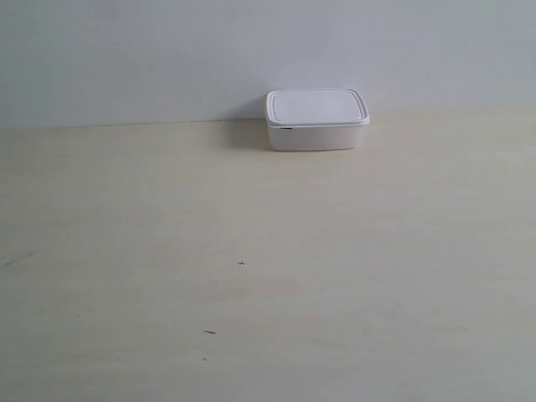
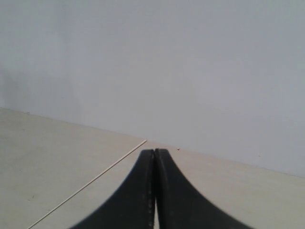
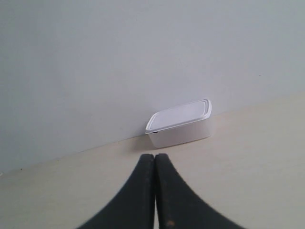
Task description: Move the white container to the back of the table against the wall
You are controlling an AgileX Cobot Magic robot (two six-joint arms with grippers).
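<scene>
Where each wrist camera looks out along its own arm, the nearest things are the black fingers. The left fingers (image 2: 136,191) are pressed flat together, tip to tip, with nothing between them. The right fingers (image 3: 136,191) are closed the same way — two dark curved blades meeting in a thin seam, holding nothing. Beyond both pairs lies the surface (image 1: 352,276), a pale cream wood-grain top.

Past the left fingers a thin pale line (image 2: 90,183) runs slantwise across the surface toward its far edge; whether it is a joint or an edge I cannot tell. In the exterior view the near part of the surface carries a few tiny dark specks (image 1: 241,264), one cross-shaped toward the middle and one closer to the near edge. A faint smudge (image 1: 18,260) lies by the edge at that view's left.

Farther back, at the far edge and a little toward that view's right of the middle, sits the white container (image 1: 316,120) — a small rectangular box with rounded corners, upright, its flat rimmed lid on. Its back lies against the wall (image 1: 134,59), or so close that no gap shows, and it throws a soft shadow beside it. The right wrist view shows the container straight beyond the closed fingers, well apart from them, where surface meets wall. The wall is plain, pale grey-white.
</scene>
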